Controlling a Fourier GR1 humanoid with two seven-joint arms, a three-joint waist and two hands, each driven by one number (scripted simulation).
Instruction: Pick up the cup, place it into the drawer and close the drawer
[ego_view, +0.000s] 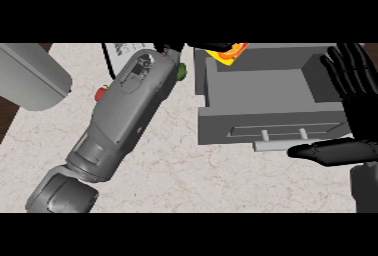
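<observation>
The yellow and orange cup (226, 54) shows at the view's top, above the back left corner of the open grey drawer (258, 85). My left hand (171, 48) reaches there at the end of a long forearm, mostly cut off by the top edge. Its dark fingers show just above the cup. My right hand (353, 100) stands open at the drawer's right side with fingers up. Its thumb lies at the right part of the drawer's bar handle (275, 145).
A large grey rounded object (29, 75) fills the upper left corner. A white item (118, 54), a red piece (100, 93) and a green piece (181, 71) lie partly hidden under my left forearm. Marbled counter (184, 175) stretches in front of the drawer.
</observation>
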